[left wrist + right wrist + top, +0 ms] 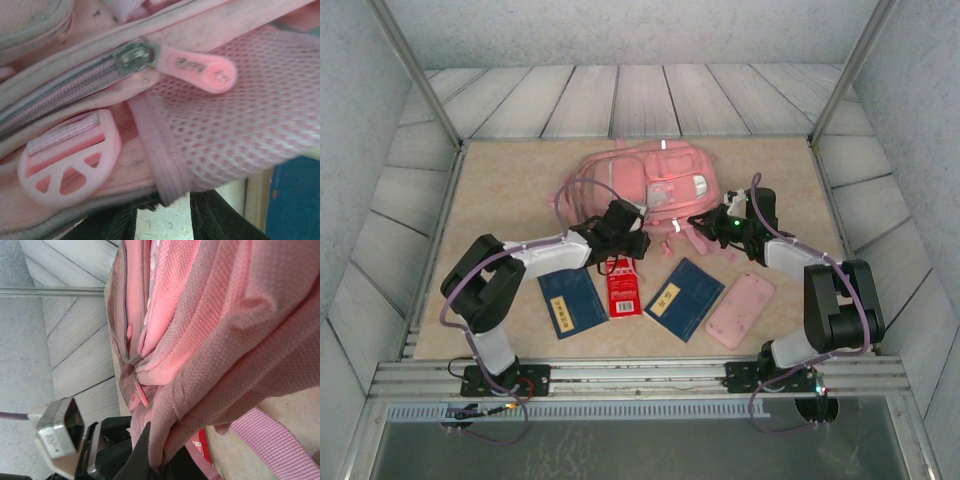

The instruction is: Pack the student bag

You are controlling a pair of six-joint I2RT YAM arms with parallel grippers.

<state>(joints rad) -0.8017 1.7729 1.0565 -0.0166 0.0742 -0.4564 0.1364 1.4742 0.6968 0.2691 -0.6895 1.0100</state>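
- Position: student bag (640, 180) lies centre-back on the bench (500, 190), near edge towards both arms.
- Its fabric is clenched in the right fingers (142, 460), likely to steady it.
- The left fingers (220, 225) flank the mesh pocket (240, 125) below the zip pull (200, 70); gripping or not, I cannot tell.
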